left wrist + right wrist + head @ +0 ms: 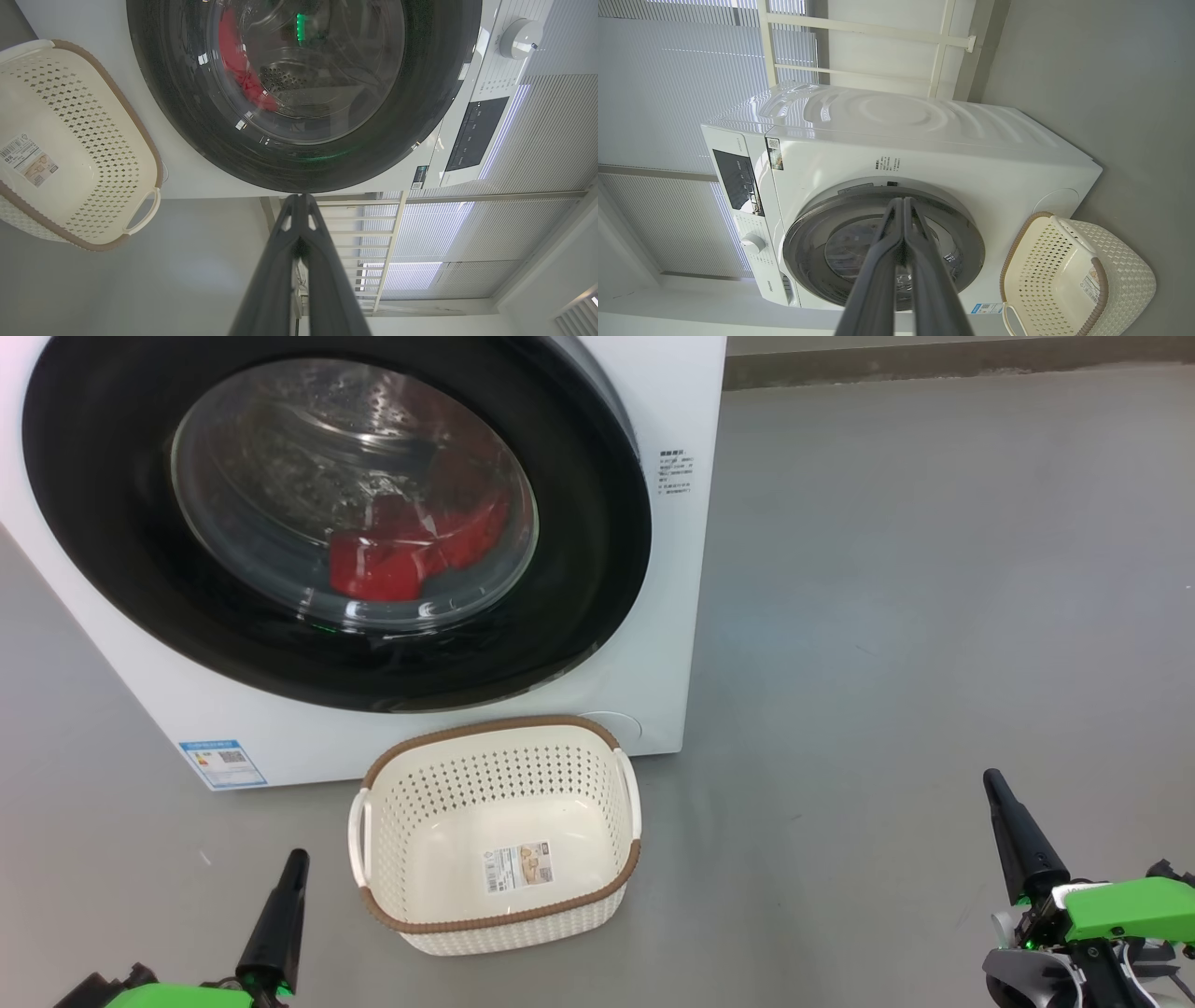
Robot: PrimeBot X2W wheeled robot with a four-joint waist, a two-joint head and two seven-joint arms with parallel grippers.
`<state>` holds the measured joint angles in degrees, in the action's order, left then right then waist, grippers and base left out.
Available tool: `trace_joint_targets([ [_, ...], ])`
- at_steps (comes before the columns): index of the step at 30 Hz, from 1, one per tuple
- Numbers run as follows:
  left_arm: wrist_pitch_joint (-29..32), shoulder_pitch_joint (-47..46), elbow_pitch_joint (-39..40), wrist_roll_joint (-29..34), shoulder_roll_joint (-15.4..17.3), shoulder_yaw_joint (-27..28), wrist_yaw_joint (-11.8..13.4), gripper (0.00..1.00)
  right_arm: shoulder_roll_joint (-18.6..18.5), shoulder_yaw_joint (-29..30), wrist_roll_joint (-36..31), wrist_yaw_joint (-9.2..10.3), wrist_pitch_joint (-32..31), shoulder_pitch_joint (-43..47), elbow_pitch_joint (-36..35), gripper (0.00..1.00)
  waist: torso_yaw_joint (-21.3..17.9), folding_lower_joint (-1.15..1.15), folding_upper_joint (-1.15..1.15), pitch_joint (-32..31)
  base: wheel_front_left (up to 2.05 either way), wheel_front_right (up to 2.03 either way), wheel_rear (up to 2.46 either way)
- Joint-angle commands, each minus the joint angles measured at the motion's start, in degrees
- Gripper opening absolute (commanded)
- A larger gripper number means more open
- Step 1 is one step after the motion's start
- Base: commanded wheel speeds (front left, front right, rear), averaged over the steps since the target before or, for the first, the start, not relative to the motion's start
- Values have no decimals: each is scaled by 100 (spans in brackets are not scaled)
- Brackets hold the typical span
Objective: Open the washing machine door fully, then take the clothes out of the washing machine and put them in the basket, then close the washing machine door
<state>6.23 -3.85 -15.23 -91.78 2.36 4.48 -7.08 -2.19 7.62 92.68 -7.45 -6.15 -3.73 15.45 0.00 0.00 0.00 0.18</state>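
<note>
Where the head view begins, at its lower corners, the left pincer [295,864] and the right pincer [993,784] hang above the grey floor [887,616]. Each has its two dark fingers pressed together (both wrist views show the same, the tips meeting without a gap). Between them, nearer the left pincer and just ahead of it to its right, the basket [495,922] stands upright on the floor, with a paper label [517,868] stuck to its bottom. The right pincer is well apart from the basket, over bare floor. Just behind the basket, close to its far rim, rises the white front of the washing machine [653,691], which has a blue label [222,763] at its lower left corner. The door [112,523] stands slightly open at that front, well ahead of both pincers and apart from them. Farthest back, behind the door's glass, the clothes [411,555] lie as a red heap low in the steel drum [308,439].
</note>
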Motion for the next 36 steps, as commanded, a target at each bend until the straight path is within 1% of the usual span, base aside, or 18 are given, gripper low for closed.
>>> trace_joint_targets([
  [1, 23, -234, 120, -41, 52, 202, -41, 0, -68, -112, -49, -3, -32, -245, -143, 0, 0, 0, 0, 0, 0, 0, 0],
  [7, 23, -234, 120, -41, 52, 202, -41, 0, -68, -112, -49, -3, -32, -245, -143, 0, 0, 0, 0, 0, 0, 0, 0],
  [8, 0, -1, 0, 0, 0, 0, 0, 100, 0, -1, 0, 0, 1, -1, 0, 100, 0, 0, 0, 0, 0, 0, 0],
  [10, -2, 42, -93, 0, -14, -25, 3, 100, 36, -11, 4, 0, 8, 25, 108, 100, 0, 0, 0, 0, 0, 0, 0],
  [11, -11, 150, -283, -8, -61, -77, 5, 100, 108, -80, 18, 0, 25, 146, 320, 100, 1, 0, 0, 4, 0, 0, 0],
  [12, -72, 39, -301, -34, -51, -175, 2, 100, 98, -276, 77, 0, 125, 8, 361, 100, -4, 8, 0, -8, 0, 0, 0],
  [15, -115, -9, -295, -5, -38, -228, 1, 100, 93, -364, 82, 0, 178, -57, 380, 100, -7, 1, 0, 4, 0, 0, 0],
  [24, -328, -163, -283, 245, 41, -418, -2, 100, 76, -625, -99, -1, 352, -276, 490, 100, -18, 0, 0, 14, 0, 0, 0],
  [29, -432, -255, -305, 510, 84, -510, -3, 100, 66, -714, -393, -1, 438, -411, 582, 100, -26, 0, 0, 22, 0, 0, 0],
  [36, -554, -358, -294, 1015, 65, -519, 43, 100, 62, -728, -1019, -1, 557, -553, 654, 100, -33, 0, 0, 40, 0, 0, 0],
])
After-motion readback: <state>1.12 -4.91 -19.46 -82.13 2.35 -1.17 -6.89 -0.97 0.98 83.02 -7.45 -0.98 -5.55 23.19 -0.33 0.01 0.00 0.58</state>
